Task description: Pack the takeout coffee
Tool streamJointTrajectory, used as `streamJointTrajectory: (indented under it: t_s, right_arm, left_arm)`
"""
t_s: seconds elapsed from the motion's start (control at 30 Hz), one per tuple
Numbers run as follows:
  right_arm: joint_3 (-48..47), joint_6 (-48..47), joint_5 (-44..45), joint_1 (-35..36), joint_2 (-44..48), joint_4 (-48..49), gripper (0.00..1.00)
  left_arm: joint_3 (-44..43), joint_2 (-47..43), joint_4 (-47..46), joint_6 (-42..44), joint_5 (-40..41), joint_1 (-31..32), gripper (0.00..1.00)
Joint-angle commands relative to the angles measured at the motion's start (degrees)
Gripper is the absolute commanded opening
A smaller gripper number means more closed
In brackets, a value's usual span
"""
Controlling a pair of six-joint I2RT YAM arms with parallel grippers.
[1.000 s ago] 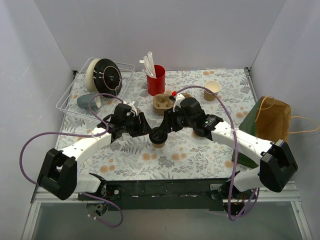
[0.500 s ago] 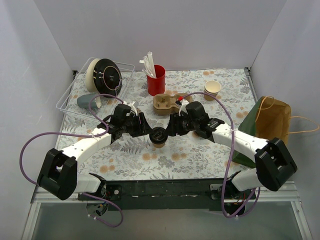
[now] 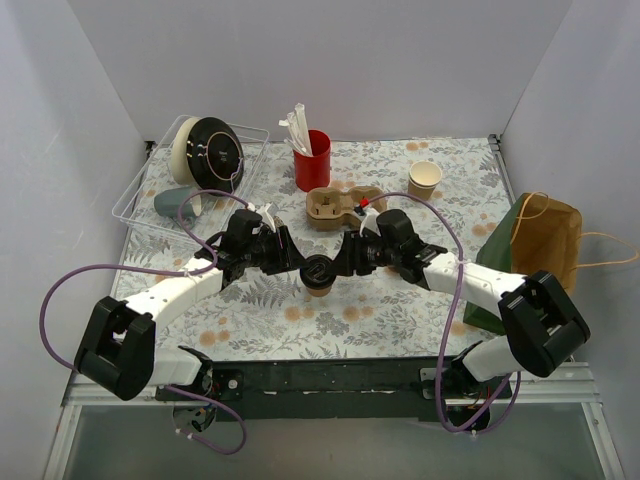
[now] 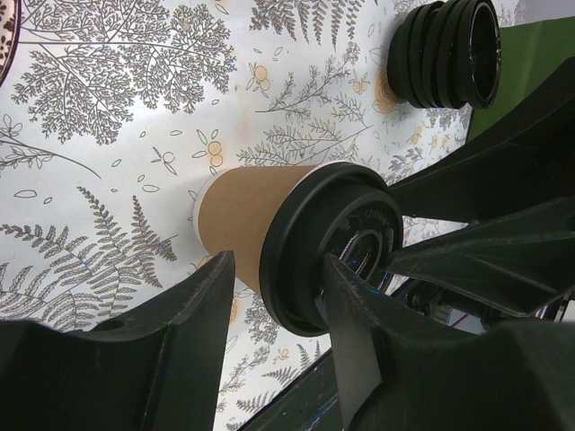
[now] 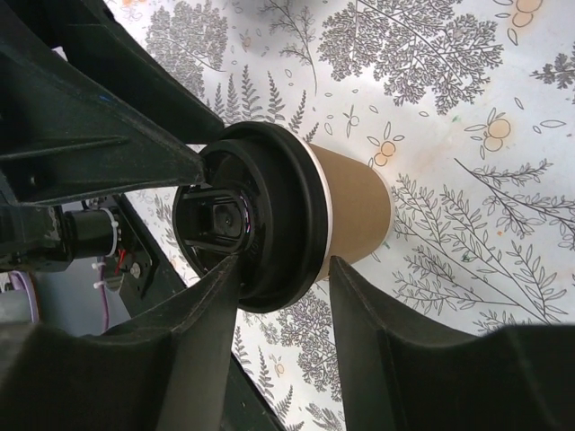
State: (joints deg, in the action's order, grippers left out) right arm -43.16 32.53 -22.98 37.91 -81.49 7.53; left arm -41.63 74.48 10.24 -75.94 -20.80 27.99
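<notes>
we see the takeout coffee (image 3: 319, 276) standing upright on the fern-print bench (image 3: 400, 310), about midway between the left and right edges and a little nearer the near edge than the far one. its black lid (image 4: 350, 247) sits on top of the brown paper cup.

the left gripper (image 3: 301, 268) reaches in from the left edge side and the right gripper (image 3: 340, 268) from the right, so the two meet at the cup. in the left wrist view the fingers (image 4: 211, 296) are spread on either side of the cup at the level of the lid. in the right wrist view the fingers (image 5: 355, 305) straddle the lid rim in the same way. we cannot tell for either pair whether they press on the cup or only stand close beside it.

a cardboard cup carrier (image 3: 340, 204) lies just beyond the cup towards the far edge, with a red cup (image 3: 313, 160) of white sticks behind it. a paler lidless paper cup (image 3: 425, 179) stands near the far right corner. a clear tray (image 3: 135, 200) at the far left corner holds a grey-blue mug (image 3: 172, 201). a brown paper bag (image 3: 547, 240) stands at the right edge.
</notes>
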Motion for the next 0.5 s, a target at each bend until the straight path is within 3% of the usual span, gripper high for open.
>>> streamJointTrajectory:
  t_s: [0.0,0.47]
  right_arm:
    - [2.72,1.30,-1.63,-0.56,-0.95,5.12,0.49]
    - [10.10,2.97,-1.10,-1.08,-2.00,11.01,0.36]
  left_arm:
    - [1.81,0.23,2.24,0.97,1.11,0.31,0.42]
    - [3.22,1.37,1.54,0.09,1.64,0.40,0.41]
